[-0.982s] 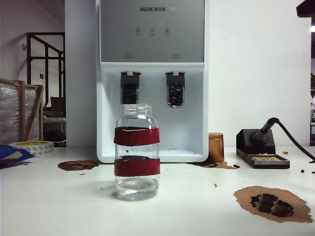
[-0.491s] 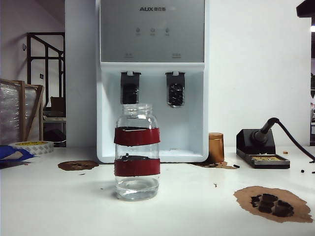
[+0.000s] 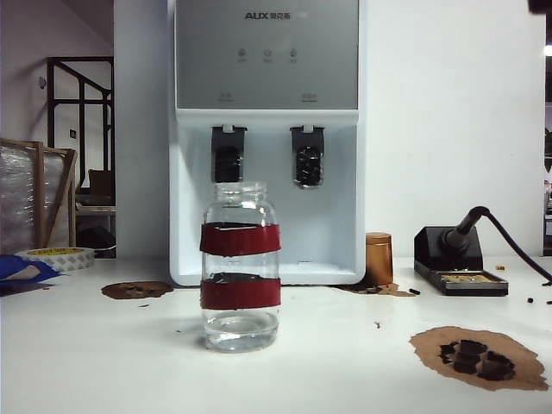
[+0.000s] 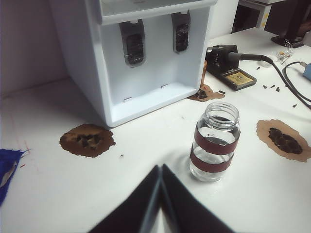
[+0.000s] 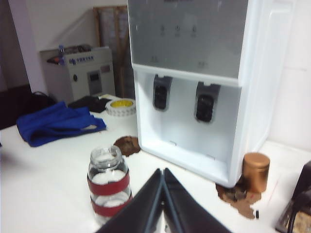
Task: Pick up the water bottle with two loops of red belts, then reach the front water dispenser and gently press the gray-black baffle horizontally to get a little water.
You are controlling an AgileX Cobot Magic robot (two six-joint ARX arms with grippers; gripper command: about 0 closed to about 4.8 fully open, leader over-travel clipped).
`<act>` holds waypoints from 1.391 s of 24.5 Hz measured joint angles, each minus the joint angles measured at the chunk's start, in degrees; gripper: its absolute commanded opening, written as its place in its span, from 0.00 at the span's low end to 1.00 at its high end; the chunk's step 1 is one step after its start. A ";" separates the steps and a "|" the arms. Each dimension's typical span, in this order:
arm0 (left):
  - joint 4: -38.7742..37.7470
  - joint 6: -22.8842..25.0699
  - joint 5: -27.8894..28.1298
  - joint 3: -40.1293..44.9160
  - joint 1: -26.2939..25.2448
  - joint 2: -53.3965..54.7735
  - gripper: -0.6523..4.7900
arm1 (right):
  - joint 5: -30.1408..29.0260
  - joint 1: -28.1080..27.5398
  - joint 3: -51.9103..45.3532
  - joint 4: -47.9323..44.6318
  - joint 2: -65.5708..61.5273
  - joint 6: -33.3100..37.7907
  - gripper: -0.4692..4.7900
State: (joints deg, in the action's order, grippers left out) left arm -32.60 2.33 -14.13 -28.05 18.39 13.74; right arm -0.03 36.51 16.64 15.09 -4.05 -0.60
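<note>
The water bottle (image 3: 241, 267), a clear jar with two dark-red bands and a little water in it, stands upright on the white table in front of the water dispenser (image 3: 267, 86). The gray-black baffle (image 3: 227, 159) hangs above and behind the jar's mouth; its shiny twin (image 3: 308, 164) hangs beside it. My left gripper (image 4: 160, 167) is shut and empty, hovering short of the bottle (image 4: 215, 143) without touching it. My right gripper (image 5: 163, 171) is also shut and empty, beside the bottle (image 5: 108, 187) and facing the dispenser (image 5: 194, 43). Neither gripper shows in the exterior view.
A copper cylinder (image 3: 378, 258) and a soldering station (image 3: 457, 259) with its cable stand right of the dispenser. Brown patches (image 3: 479, 356) (image 3: 136, 290) lie on the table. A tape roll (image 3: 56, 256) and blue cloth (image 5: 58, 124) lie at the left.
A dark piece at the exterior view's top right corner has risen almost out of the picture. The bottle and everything else on the table have stayed put.
</note>
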 measured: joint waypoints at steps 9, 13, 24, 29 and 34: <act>0.02 0.00 0.04 0.00 0.00 -0.04 0.11 | 0.02 -0.02 0.11 -0.13 3.89 0.00 0.09; -0.48 0.00 1.55 0.00 0.00 -0.07 0.11 | 0.02 -0.02 0.04 3.13 3.89 0.00 0.09; 1.79 0.00 4.33 0.02 0.00 -9.22 0.11 | 0.02 -0.02 0.00 6.47 3.89 0.00 0.09; 1.40 0.00 4.76 -0.24 0.11 -13.57 0.11 | 0.02 -0.02 0.00 6.12 3.89 0.00 0.09; -1.73 0.00 5.01 0.02 0.11 -13.62 0.11 | 0.02 -0.02 0.00 6.14 3.89 0.00 0.09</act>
State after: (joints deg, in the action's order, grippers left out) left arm -34.33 2.33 -9.13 -28.03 18.50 0.12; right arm -0.01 36.49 16.64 21.23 -0.16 -0.60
